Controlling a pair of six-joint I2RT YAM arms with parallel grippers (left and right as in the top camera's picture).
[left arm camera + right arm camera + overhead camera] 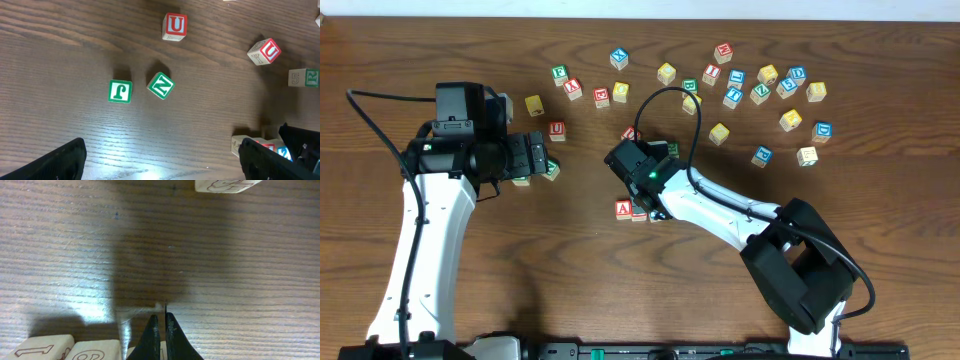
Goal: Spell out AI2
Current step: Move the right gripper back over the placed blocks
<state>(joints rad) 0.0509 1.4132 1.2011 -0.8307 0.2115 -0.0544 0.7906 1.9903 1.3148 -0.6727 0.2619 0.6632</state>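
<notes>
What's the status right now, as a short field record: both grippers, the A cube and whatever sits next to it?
left gripper: open, empty, above the green J cube and N cube
right gripper: shut, empty, tips low over the table
A cube: on the table, red A facing up
adjoining cube: right beside the A cube, partly under the right arm; letter unreadable
word: cannot confirm it is complete
spare cubes: scattered along the far side
</notes>
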